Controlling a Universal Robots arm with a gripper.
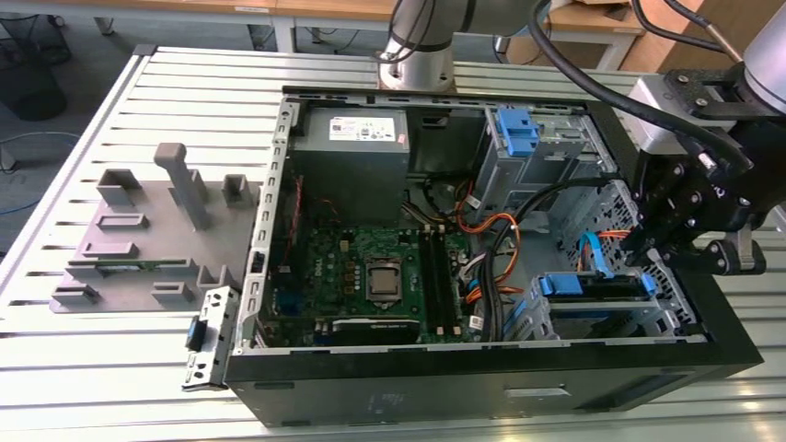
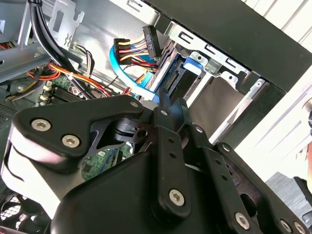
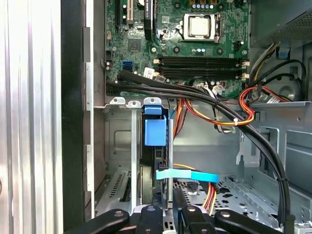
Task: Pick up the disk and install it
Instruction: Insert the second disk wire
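A slatted metal table point(image 1: 123, 368) carries an open computer case point(image 1: 491, 391) and grey fixture point(image 1: 135, 249).

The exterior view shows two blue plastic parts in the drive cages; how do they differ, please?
The blue plastic latch beside the grey power supply box runs narrow and lengthwise, far from the gripper. The disk's blue plastic carrier frame runs wide across its cage, close to the gripper. Both are blue plastic in grey metal cages.
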